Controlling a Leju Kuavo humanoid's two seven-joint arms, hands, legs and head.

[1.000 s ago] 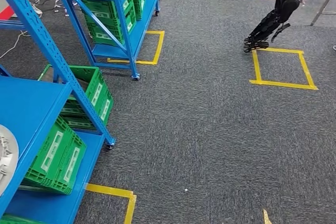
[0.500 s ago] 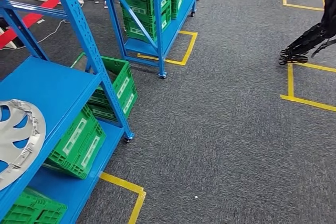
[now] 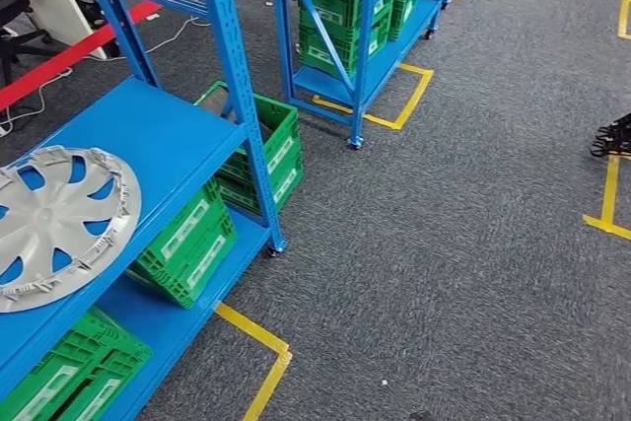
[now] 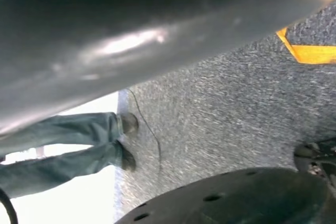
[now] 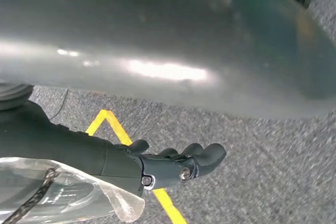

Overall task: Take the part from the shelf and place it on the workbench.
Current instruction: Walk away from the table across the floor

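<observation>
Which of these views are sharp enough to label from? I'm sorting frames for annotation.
Head view: sharp and evenly lit; the hubcap on the blue shelf shows clear detail, with slight glare on the far shelf top. Left wrist view: motion-smeared carpet, blown-out white patch beside a person's legs, blurred grey surface close to the lens. Right wrist view: right hand crisp, surface above blurred with glare.

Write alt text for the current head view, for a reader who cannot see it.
A silver hubcap lies flat on the upper level of a blue metal shelf at lower left, with green crates stacked on the level below. Beyond is grey carpet marked with yellow tape, and a second blue shelf with more green crates stands farther back.
</observation>
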